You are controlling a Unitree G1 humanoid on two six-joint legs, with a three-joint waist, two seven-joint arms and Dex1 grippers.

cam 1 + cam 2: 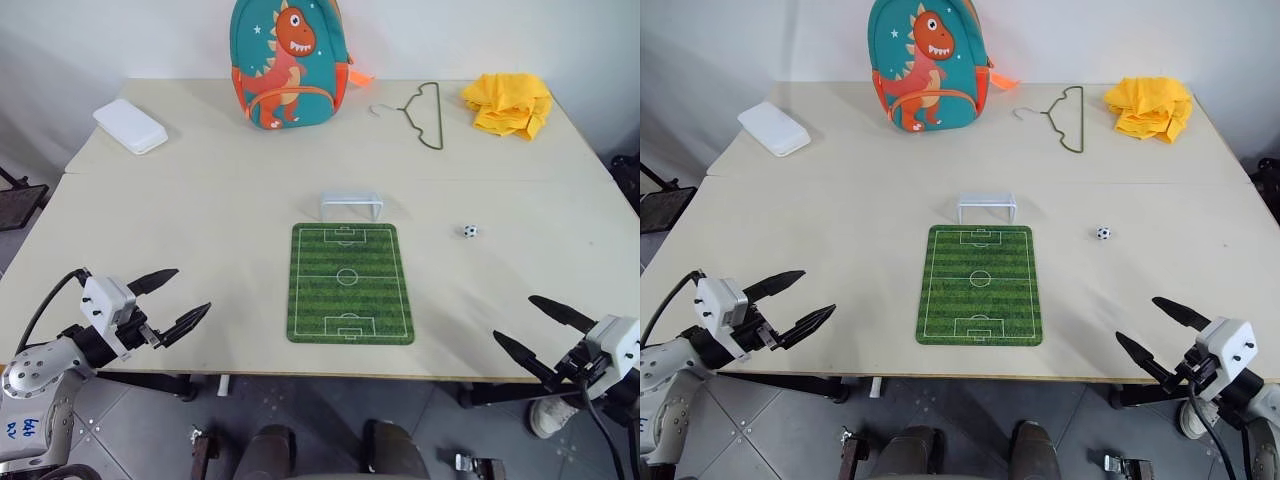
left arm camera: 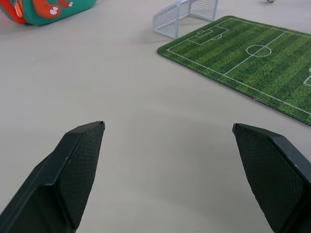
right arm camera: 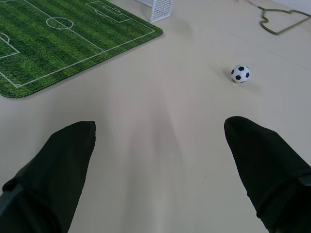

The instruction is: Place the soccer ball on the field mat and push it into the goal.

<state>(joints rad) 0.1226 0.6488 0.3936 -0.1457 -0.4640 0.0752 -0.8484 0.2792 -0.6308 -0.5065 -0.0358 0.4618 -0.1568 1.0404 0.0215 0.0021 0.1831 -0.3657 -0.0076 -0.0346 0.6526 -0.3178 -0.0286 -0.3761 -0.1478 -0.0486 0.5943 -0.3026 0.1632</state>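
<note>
The tiny black-and-white soccer ball (image 1: 470, 231) lies on the bare table, right of the field mat (image 1: 350, 282), also seen in the right wrist view as the soccer ball (image 3: 240, 74). The green striped field mat (image 2: 252, 58) lies flat in the table's middle. The small white goal (image 1: 351, 206) stands just beyond the mat's far end, off the mat. My left gripper (image 1: 168, 302) hovers open at the table's near left edge. Over the near right edge my right gripper (image 1: 545, 331) is open, well short of the ball. Nothing is between either pair of fingers.
A dinosaur backpack (image 1: 287, 62) stands at the table's back middle. A wire clothes hanger (image 1: 424, 113) and a crumpled yellow cloth (image 1: 508, 104) lie at the back right. A white flat box (image 1: 130, 126) sits at the back left.
</note>
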